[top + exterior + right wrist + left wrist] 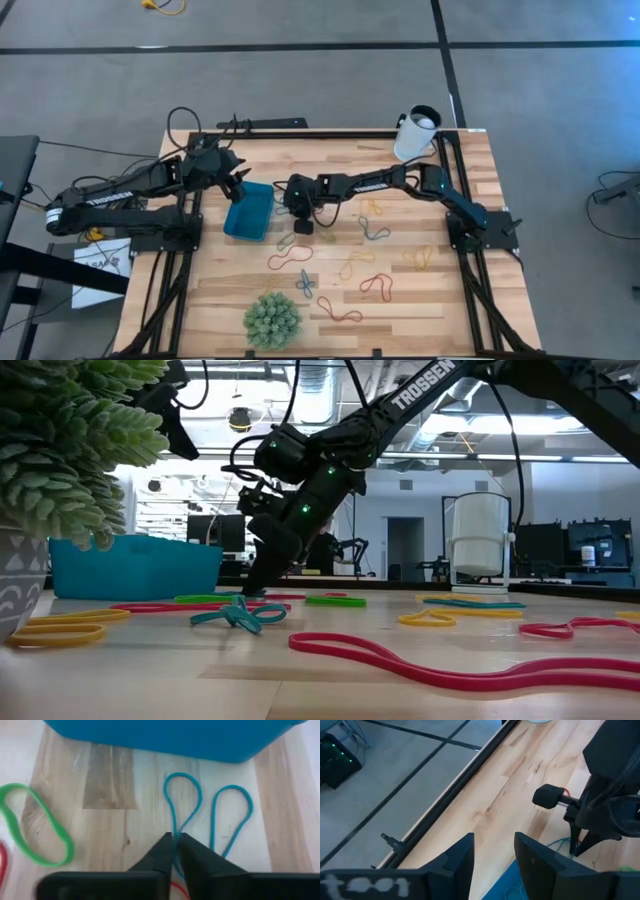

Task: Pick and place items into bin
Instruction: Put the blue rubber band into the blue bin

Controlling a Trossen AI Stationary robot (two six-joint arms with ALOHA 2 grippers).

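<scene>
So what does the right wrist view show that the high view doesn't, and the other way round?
Only the right wrist view shows the right gripper pinching a teal band on the wood, beside a green band.

Only the high view shows the left gripper open above the bin, the white cup, the green potted plant and other scattered bands.

Both show the teal bin and wooden table.

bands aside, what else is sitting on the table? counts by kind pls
bin: 1
white cup: 1
green potted plant: 1
Total: 3
</scene>
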